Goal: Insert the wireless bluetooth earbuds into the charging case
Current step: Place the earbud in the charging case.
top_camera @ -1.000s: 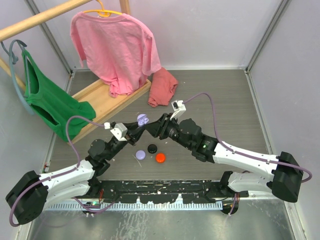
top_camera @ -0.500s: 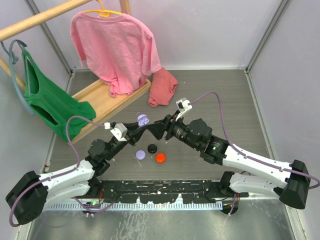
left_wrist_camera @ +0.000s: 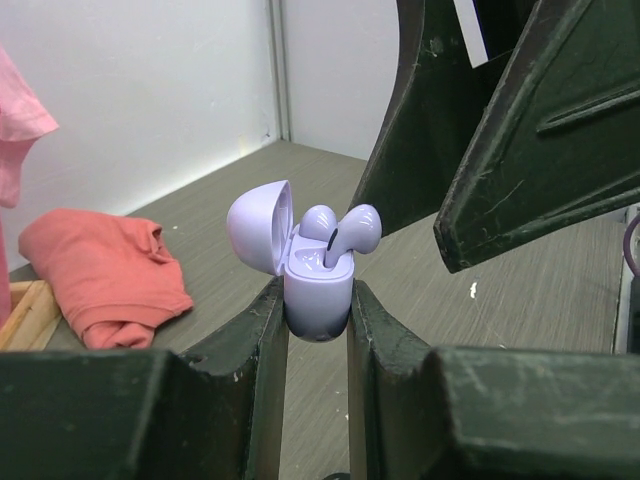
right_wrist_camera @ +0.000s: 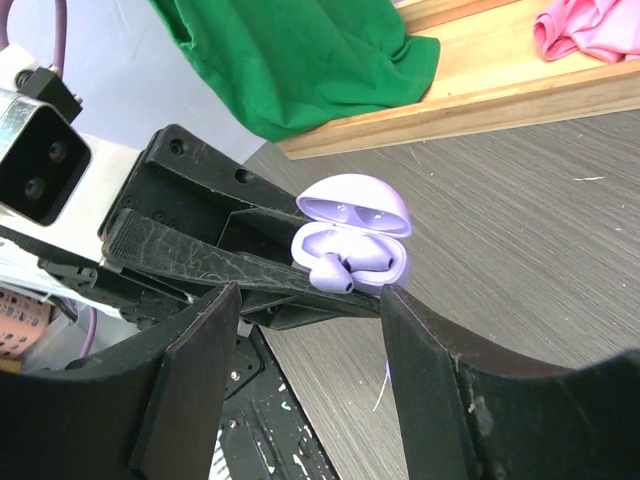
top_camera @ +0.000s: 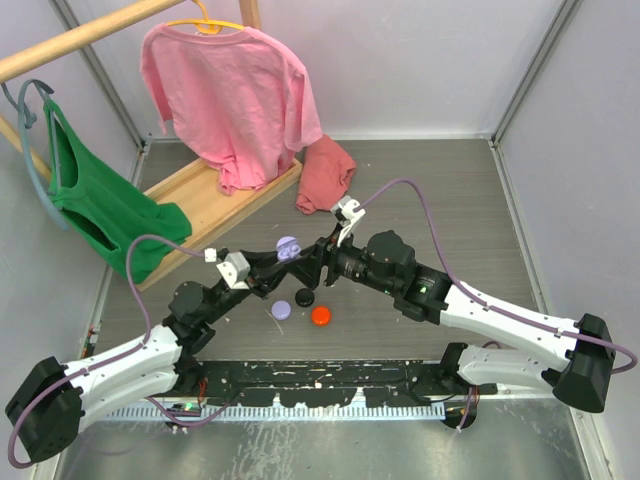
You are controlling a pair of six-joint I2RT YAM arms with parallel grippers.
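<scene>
Lavender plastic charging case (left_wrist_camera: 318, 290): smooth, high gloss, bright highlights on lid and body. Lavender plastic earbuds (left_wrist_camera: 345, 228): same glossy finish. Left gripper (left_wrist_camera: 316, 305) and right gripper (right_wrist_camera: 310, 295): dark matt plastic, fine ridges, pale scuffs. Table (top_camera: 450, 200): grey wood-grain top, matt, finely streaked. Bare metal sheet (top_camera: 300, 445) at near edge: dull brushed sheen. Folded salmon cloth (left_wrist_camera: 100, 275): soft, matt. Pink T-shirt (top_camera: 230, 90) and green garment (top_camera: 100, 210): matt cloth. Light wooden rack (top_camera: 200, 195): smooth, unpainted.

White walls (top_camera: 420, 60) stand around a grey wood-grain table (top_camera: 450, 190). At 10 o'clock there is a wooden rack (top_camera: 200, 190), with a pink shirt (top_camera: 235, 95) at 11 and a green garment (top_camera: 100, 205) at 9. The light is even.
</scene>
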